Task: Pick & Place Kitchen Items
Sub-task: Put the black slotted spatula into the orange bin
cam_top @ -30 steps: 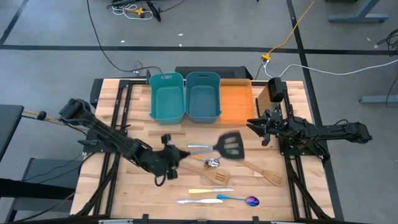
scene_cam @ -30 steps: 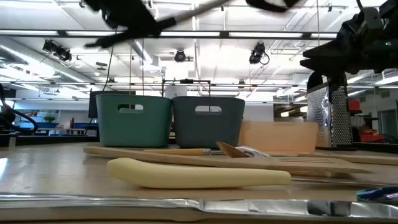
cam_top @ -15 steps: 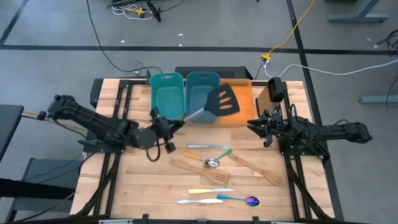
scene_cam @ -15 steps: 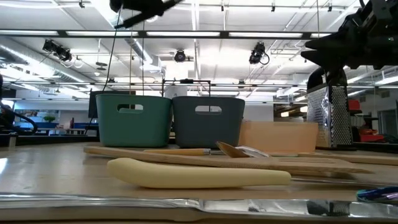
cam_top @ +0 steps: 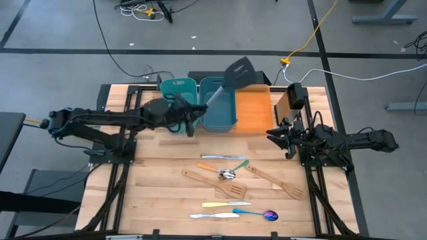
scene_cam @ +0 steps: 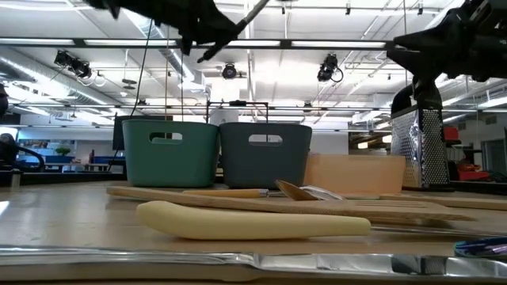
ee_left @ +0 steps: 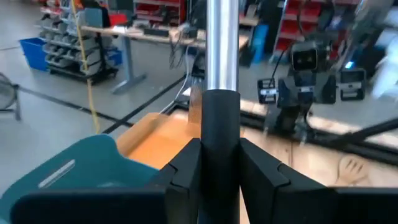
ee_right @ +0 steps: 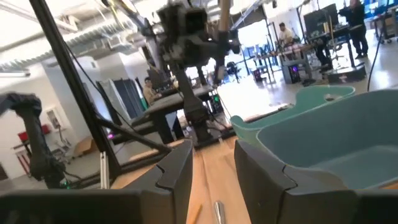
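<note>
Spatula (cam_top: 240,72) (black, slotted) has swung up over the bins (cam_top: 199,103).

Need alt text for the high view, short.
Left gripper holds a black slotted spatula raised over two teal bins. Right gripper waits empty beside the orange tray; wooden spatulas and cutlery lie on the table.

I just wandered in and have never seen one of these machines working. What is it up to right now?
The left gripper is shut on the black slotted spatula, holding it by the handle in the air over the two teal bins, the blade high near the orange tray. The right gripper waits beside the tray, open and holding nothing. The other utensils lie on the wooden table: two wooden spatulas, some cutlery and a purple spoon near the front edge.
</note>
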Controlling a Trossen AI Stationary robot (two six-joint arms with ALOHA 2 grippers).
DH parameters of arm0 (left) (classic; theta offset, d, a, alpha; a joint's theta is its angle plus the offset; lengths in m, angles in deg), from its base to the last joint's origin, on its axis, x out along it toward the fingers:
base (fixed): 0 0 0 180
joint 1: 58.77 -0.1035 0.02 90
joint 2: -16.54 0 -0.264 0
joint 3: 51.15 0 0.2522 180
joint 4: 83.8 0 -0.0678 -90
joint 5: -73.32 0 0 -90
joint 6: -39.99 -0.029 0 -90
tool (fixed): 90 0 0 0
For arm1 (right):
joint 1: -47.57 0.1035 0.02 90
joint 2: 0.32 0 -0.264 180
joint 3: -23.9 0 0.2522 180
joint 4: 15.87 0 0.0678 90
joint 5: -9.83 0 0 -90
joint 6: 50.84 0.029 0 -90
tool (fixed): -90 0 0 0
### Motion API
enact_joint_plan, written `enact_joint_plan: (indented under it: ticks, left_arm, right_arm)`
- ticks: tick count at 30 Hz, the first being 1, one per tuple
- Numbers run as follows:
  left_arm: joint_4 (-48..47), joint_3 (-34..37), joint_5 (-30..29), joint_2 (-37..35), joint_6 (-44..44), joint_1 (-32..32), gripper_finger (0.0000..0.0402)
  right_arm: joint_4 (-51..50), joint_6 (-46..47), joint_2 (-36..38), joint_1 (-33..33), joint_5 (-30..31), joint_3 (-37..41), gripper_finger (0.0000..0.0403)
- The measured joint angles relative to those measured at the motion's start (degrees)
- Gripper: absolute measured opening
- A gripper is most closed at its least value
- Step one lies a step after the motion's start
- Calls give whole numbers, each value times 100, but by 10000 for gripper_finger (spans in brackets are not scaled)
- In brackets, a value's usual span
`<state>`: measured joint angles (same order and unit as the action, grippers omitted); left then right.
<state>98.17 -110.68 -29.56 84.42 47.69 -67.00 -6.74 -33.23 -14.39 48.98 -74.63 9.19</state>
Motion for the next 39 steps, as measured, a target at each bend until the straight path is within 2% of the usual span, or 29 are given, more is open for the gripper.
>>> enact_joint_plan:
  ticks: [5, 10, 15, 23, 26, 32, 39]
  left_arm:
    - [1320, 696, 839, 9, 402, -450, 86]
    - [2620, 1295, 1240, 48, 696, -619, 86]
    - [3495, 1448, 1547, 207, 713, -625, 86]
    - [4530, 1151, 1921, 1156, 848, -625, 86]
    - [4980, 921, 2119, 1615, 972, -624, 86]
    - [5051, 332, 2529, 2322, 1118, -604, 86]
    - [5036, -99, 2663, 2702, 1127, -601, 86]
  right_arm:
    - [536, -184, -178, 42, 11, -2, 131]
    - [1100, -411, -647, 44, 391, -68, 131]
    - [1125, -649, -1386, 44, 411, -655, 131]
    - [1060, -1207, -2776, 21, 1209, -1722, 131]
    - [1038, -1256, -3228, -63, 1254, -2051, 131]
    - [1044, -1413, -4063, -272, 1252, -2725, 131]
    - [1078, -1532, -4715, -555, 1106, -3380, 131]
